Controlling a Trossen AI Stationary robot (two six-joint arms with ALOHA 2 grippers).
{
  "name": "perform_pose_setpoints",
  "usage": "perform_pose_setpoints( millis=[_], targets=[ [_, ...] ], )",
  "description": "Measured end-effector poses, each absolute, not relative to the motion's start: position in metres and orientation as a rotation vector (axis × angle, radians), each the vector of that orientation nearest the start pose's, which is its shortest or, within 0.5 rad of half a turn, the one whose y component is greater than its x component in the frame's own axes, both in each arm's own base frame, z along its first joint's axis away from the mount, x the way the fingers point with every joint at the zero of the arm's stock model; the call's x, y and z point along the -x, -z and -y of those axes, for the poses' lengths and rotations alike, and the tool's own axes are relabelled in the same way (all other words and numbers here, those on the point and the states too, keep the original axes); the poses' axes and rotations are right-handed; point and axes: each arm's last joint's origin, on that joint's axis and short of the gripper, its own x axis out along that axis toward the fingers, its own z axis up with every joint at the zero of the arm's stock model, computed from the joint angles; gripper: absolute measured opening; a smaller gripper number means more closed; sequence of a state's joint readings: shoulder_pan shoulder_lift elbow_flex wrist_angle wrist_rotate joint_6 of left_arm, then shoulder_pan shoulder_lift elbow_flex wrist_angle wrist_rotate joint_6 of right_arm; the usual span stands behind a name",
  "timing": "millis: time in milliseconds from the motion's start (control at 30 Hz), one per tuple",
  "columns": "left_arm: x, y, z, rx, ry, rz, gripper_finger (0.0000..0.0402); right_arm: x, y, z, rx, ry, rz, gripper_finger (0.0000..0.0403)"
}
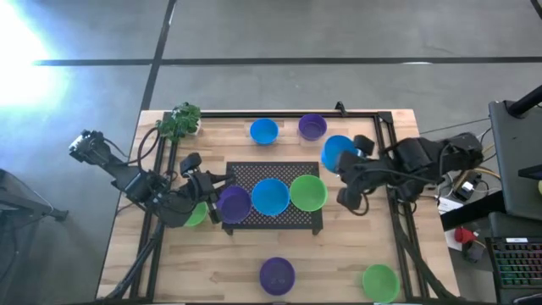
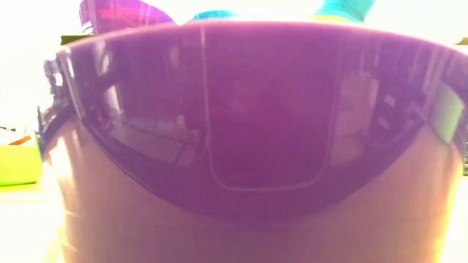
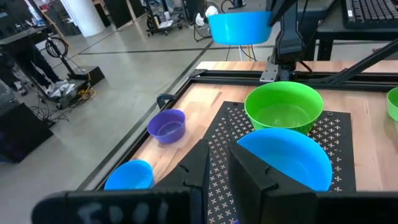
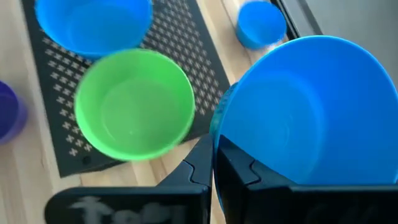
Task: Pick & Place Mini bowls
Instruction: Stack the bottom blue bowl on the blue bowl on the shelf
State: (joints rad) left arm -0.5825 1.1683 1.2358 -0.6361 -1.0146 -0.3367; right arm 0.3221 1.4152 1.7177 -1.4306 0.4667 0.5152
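Bowls scattered on table (image 1: 246,263). Near edge: purple bowl (image 1: 276,274), green bowl (image 1: 380,281). Mid: black mat (image 1: 301,218) holds a purple bowl (image 1: 234,204), blue bowl (image 1: 270,196) and green bowl (image 1: 308,192) in a row. Left gripper (image 1: 210,188) sits at that mat purple bowl; grip cannot tell. Another green bowl (image 1: 196,215) lies partly under left arm. Right gripper (image 4: 212,163) clenched on rim of a big blue bowl (image 4: 311,112), held beside mat. Far: small blue bowl (image 1: 263,130), purple bowl (image 1: 312,127), plant (image 1: 181,120) at far-left corner.
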Motion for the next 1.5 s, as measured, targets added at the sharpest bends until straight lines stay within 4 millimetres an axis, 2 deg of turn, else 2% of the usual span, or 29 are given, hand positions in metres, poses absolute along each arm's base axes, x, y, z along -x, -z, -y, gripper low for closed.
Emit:
perform_pose_setpoints(
  millis=[267,533,733,1200,1500],
  targets=[
    [-0.203,-0.378,0.104,-0.073,-0.476,-0.321,0.005,-0.264,-0.427,-0.074,0.078,0.299,-0.949,0.0008],
    [-0.203,-0.378,0.105,-0.067,-0.462,-0.325,0.005,-0.307,-0.418,-0.09,0.248,0.138,-1.007,0.0008],
    [-0.203,-0.378,0.105,-0.067,-0.459,-0.326,0.005,-0.334,-0.412,-0.104,0.325,-0.08,-0.984,0.0008],
    [-0.203,-0.378,0.105,-0.067,-0.459,-0.327,0.005,-0.353,-0.398,-0.118,0.436,-0.259,-0.92,0.0008],
    [-0.203,-0.378,0.105,-0.066,-0.456,-0.328,0.005,-0.36,-0.376,-0.121,0.477,-0.319,-0.945,0.0008]
  ],
)
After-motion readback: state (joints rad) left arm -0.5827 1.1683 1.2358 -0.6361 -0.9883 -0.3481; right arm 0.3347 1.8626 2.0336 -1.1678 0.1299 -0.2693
